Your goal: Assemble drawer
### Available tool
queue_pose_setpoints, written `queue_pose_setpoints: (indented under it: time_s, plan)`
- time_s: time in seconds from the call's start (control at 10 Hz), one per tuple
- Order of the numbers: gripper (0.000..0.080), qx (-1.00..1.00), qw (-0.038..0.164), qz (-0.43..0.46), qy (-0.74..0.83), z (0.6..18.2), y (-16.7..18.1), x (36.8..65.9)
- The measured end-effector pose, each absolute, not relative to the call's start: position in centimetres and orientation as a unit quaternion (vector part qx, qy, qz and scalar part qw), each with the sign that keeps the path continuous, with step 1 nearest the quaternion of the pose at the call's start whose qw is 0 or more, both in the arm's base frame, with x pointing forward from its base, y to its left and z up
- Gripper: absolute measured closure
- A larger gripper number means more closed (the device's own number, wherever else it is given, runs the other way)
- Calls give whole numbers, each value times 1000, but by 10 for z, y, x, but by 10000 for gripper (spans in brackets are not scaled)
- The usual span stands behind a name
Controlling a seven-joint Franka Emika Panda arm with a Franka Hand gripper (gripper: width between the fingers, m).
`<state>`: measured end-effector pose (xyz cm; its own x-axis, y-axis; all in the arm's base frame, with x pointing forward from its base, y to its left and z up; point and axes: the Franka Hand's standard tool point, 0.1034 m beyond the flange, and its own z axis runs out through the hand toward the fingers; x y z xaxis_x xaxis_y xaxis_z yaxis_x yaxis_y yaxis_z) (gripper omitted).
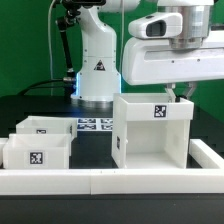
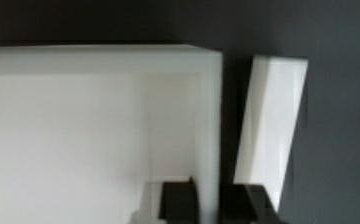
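Observation:
The drawer's tall white hollow housing (image 1: 150, 140) stands right of centre with a tag on its upper front. Two small open-top trays sit at the exterior view's left, one behind (image 1: 45, 128) and one in front (image 1: 35, 155). My gripper (image 1: 179, 95) reaches down onto the housing's far right top edge. In the wrist view the housing (image 2: 88, 120) fills much of the frame's left side, and my gripper (image 2: 212, 205) has its black fingers (image 2: 180, 205) on either side of the thin side wall, closed against it.
A long low white rail (image 1: 110, 183) edges the table's front and right side; it also shows beside the housing in the wrist view (image 2: 276, 120). The marker board (image 1: 97, 125) lies behind the housing near the arm's white base (image 1: 98, 70).

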<state>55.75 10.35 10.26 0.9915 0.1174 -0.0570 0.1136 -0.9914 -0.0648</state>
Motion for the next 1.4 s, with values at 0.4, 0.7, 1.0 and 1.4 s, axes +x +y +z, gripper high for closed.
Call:
queue_pose_setpoints:
  time_s: [0.4, 0.7, 1.0, 1.4]
  plan:
    - [762, -999, 33, 25, 5, 103, 103, 564]
    - [762, -992, 34, 13, 122, 103, 104, 570]
    - [762, -967, 43, 13, 252, 103, 92, 586]
    - [762, -929, 51, 19, 367, 103, 93, 591]
